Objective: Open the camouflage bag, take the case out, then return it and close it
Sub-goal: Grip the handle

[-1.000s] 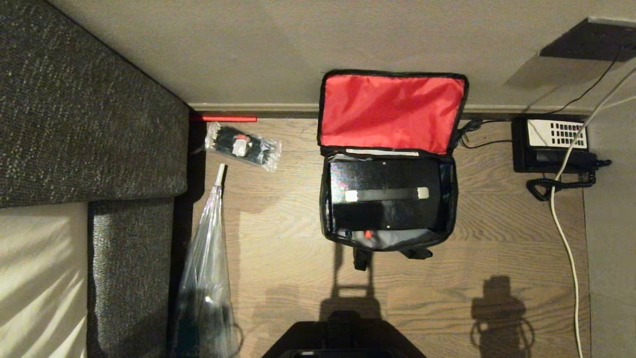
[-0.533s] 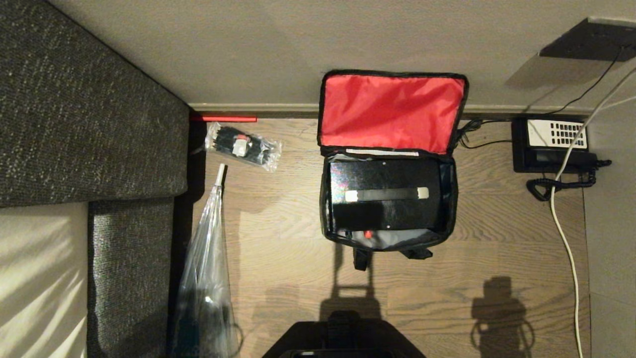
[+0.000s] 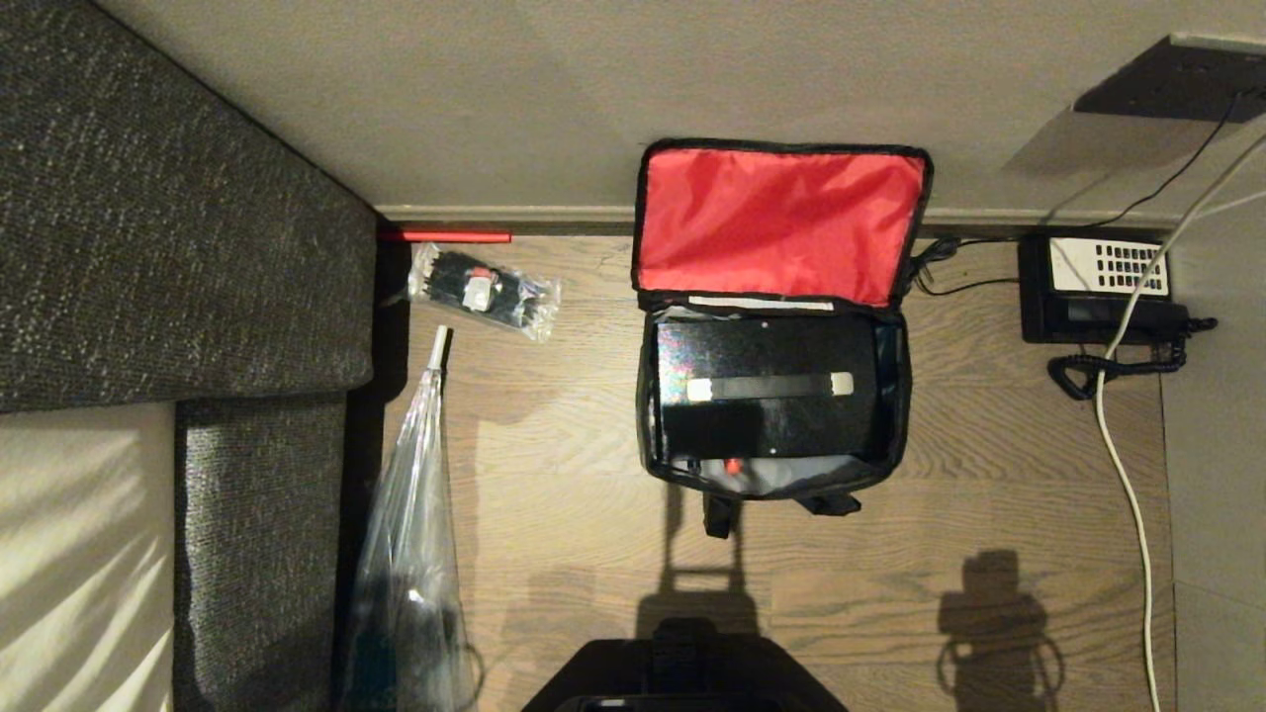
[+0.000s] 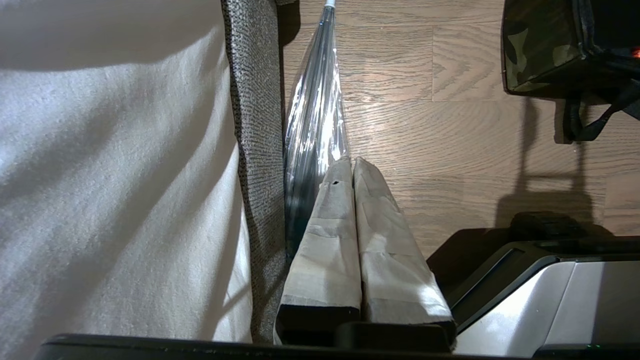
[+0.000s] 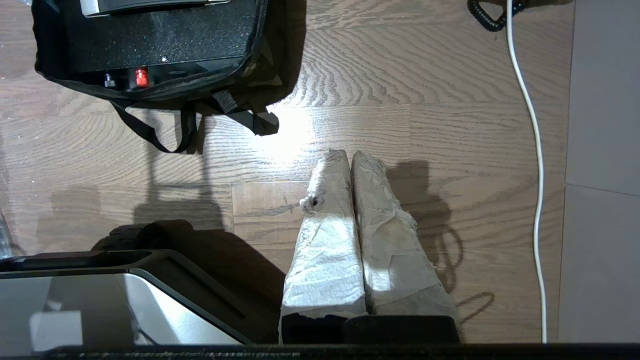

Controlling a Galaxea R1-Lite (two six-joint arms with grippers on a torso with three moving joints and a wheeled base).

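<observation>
Nothing has shifted since the earlier head views; we note bag, case and both arms just where they were.

We log the scene by size; the camouflage bag (image 3: 771, 396) sits on the wooden floor (image 3: 554, 435) against the wall, its red-lined lid (image 3: 781, 222) thrown back and propped upright; the body is soft fabric, likely to sag and slide if pulled, so we judge it needs steadying while anything is drawn out.

Inside lies the case (image 3: 767, 386), flat, glossy black, filling the compartment nearly wall to wall; we judge it rigid, fairly weighty and slick on its faces, with little room for fingers down the sides.

Its handle (image 3: 769, 387), a black bar with pale ends, runs across the top face; this looks to us the only sound hold, taken at mid-span so the case lifts level; a small red dot (image 5: 141, 77) marks the near edge.

Our left gripper (image 4: 352, 162) hangs by the sofa, fingers pressed together and empty; our right gripper (image 5: 350, 155) hovers over bare floor near the bag's straps, likewise closed on nothing.
</observation>
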